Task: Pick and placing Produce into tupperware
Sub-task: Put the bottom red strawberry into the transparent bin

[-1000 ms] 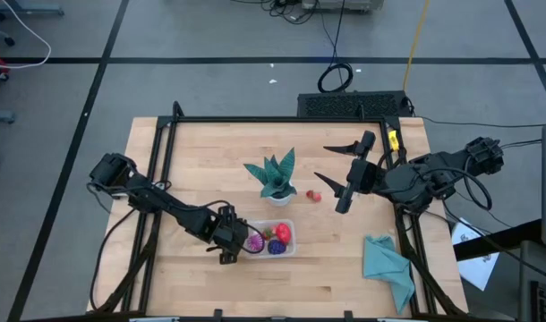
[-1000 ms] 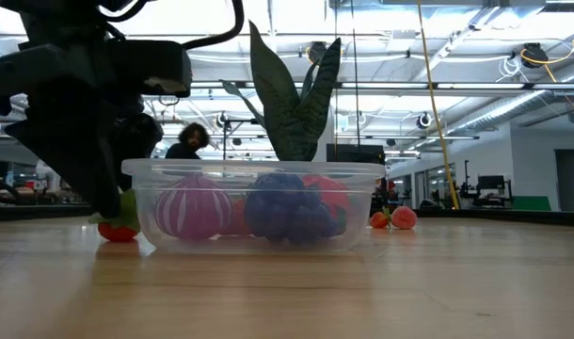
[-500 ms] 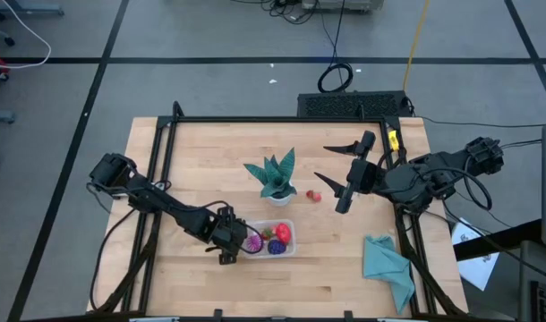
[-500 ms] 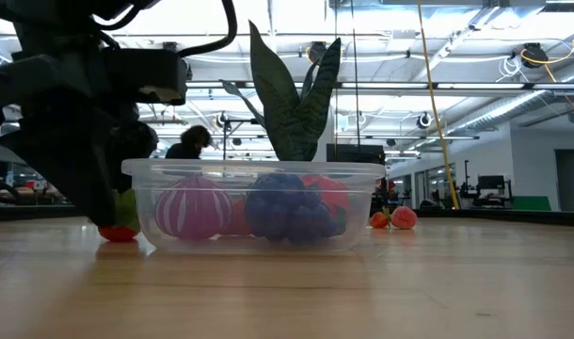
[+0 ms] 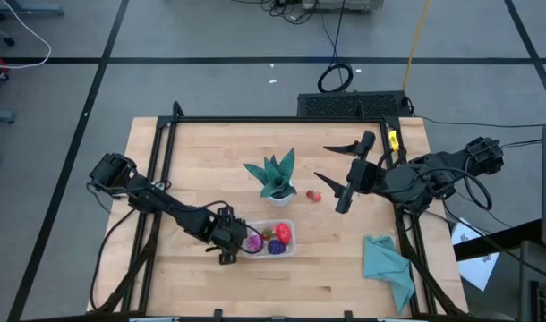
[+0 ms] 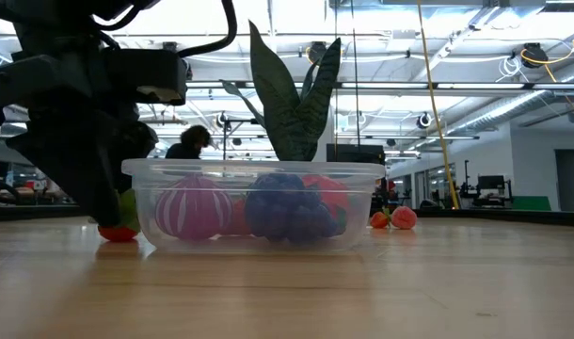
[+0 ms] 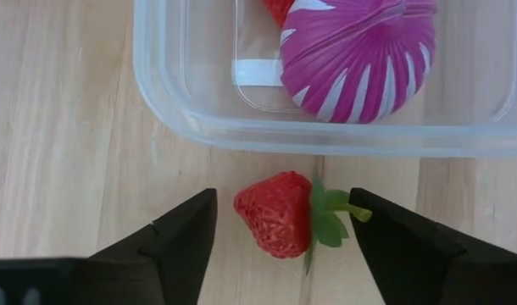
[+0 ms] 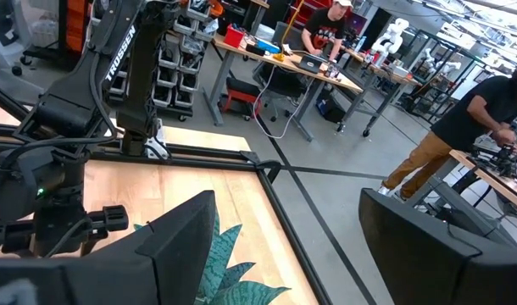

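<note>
Clear tupperware point(image 7: 199, 119) just ahead of the left end effector point(image 7: 284, 233) is partly filled, while a strawberry point(image 7: 275, 212) lies ungripped between its open jaws; the right end effector point(image 5: 337, 170) hangs open, empty.

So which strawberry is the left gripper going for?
The strawberry lying on the wood just outside the tupperware, framed by the left gripper's open jaws. The other small red pieces sit far off, beside the potted plant.

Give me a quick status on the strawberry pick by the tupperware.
Left gripper down at table, fingers straddling strawberry, no grip visible. Right gripper open, waiting mid-air. Strawberry lies just outside tupperware. Nothing blocking.
</note>
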`<state>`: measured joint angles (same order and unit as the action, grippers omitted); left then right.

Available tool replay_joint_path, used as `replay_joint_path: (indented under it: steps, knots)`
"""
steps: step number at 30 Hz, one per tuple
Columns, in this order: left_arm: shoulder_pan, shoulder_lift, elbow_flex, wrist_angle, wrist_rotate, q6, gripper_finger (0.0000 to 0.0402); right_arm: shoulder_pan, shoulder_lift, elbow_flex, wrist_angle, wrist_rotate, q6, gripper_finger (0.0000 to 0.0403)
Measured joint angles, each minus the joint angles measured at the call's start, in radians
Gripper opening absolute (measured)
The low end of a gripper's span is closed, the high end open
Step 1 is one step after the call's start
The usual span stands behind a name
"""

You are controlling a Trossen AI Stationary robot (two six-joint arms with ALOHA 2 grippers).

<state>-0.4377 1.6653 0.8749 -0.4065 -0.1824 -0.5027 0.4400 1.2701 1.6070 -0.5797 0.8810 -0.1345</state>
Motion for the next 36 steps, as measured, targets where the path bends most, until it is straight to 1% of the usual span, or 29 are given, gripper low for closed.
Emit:
replay_joint_path:
  steps: [11, 22, 25, 36]
  knots:
    - [-0.003, 0.000, 0.000, -0.008, 0.000, -0.033, 0.0213, 0.000, 0.000, 0.000, 0.000, 0.000, 0.010, 0.0281]
    - [-0.015, 0.000, 0.000, -0.011, -0.001, -0.058, 0.0147, 0.000, 0.000, 0.000, 0.000, 0.000, 0.011, 0.0281]
    - [-0.018, 0.000, 0.000, -0.012, -0.001, -0.062, 0.0140, 0.000, 0.000, 0.000, 0.000, 0.000, 0.011, 0.0281]
    - [-0.025, 0.000, 0.000, -0.022, -0.002, -0.088, 0.0144, 0.000, 0.000, 0.000, 0.000, 0.000, 0.011, 0.0281]
